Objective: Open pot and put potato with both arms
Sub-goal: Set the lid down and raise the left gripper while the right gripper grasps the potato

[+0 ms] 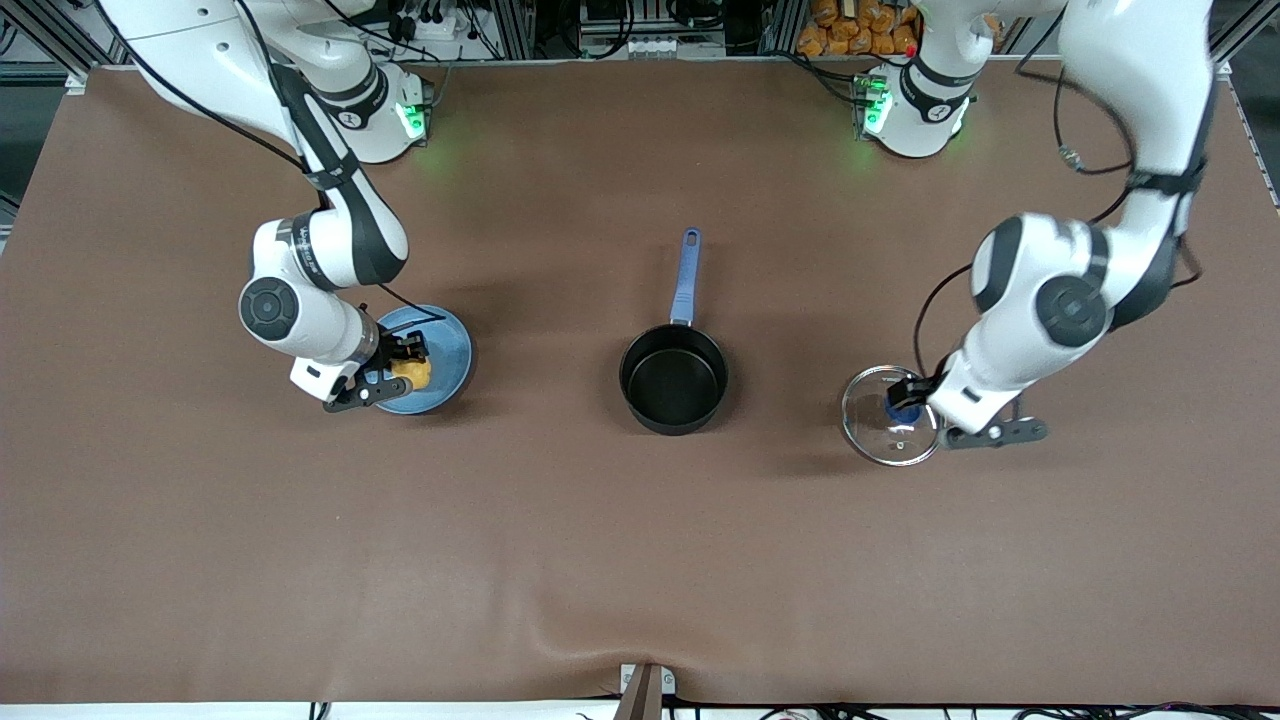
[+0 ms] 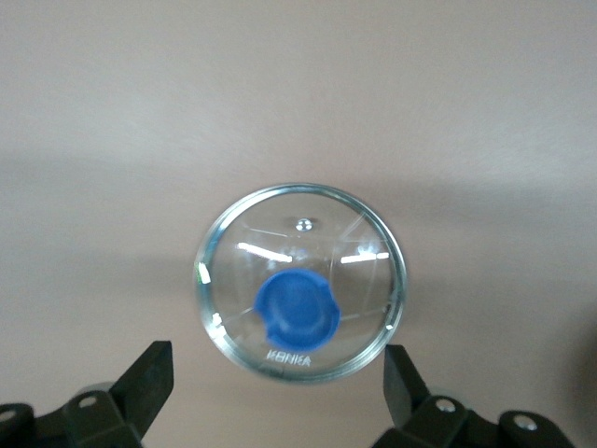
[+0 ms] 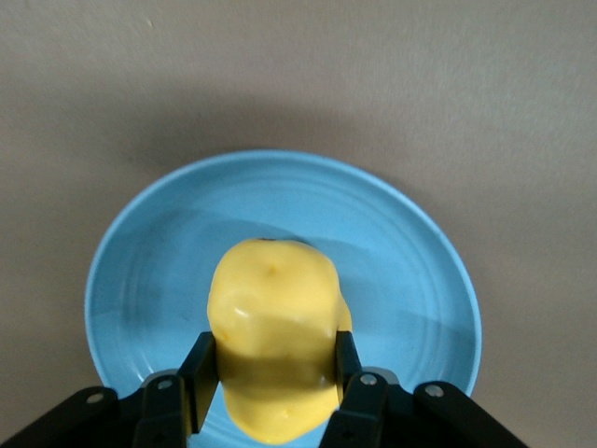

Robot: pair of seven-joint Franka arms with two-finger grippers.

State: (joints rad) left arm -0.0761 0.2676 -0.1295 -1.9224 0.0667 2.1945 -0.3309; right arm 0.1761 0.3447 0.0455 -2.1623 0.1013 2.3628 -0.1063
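Note:
The black pot (image 1: pixel 674 378) stands uncovered mid-table, its blue handle (image 1: pixel 686 277) pointing toward the robots' bases. Its glass lid (image 1: pixel 889 415) (image 2: pixel 300 281) with a blue knob (image 2: pixel 296 309) lies flat on the table toward the left arm's end. My left gripper (image 1: pixel 910 400) (image 2: pixel 278 378) hovers over the lid, open, its fingers wide of the knob. On the light-blue plate (image 1: pixel 447 345) (image 3: pixel 392 243) toward the right arm's end sits the yellow potato (image 1: pixel 413 373) (image 3: pixel 272 327). My right gripper (image 1: pixel 404 365) (image 3: pixel 272 369) is shut on it, one finger pressed on each side.
The brown table cover lies flat at the edge nearest the camera. Both arm bases (image 1: pixel 395 110) (image 1: pixel 905 105) stand along the table's edge by the robots. Bare cover lies between pot, plate and lid.

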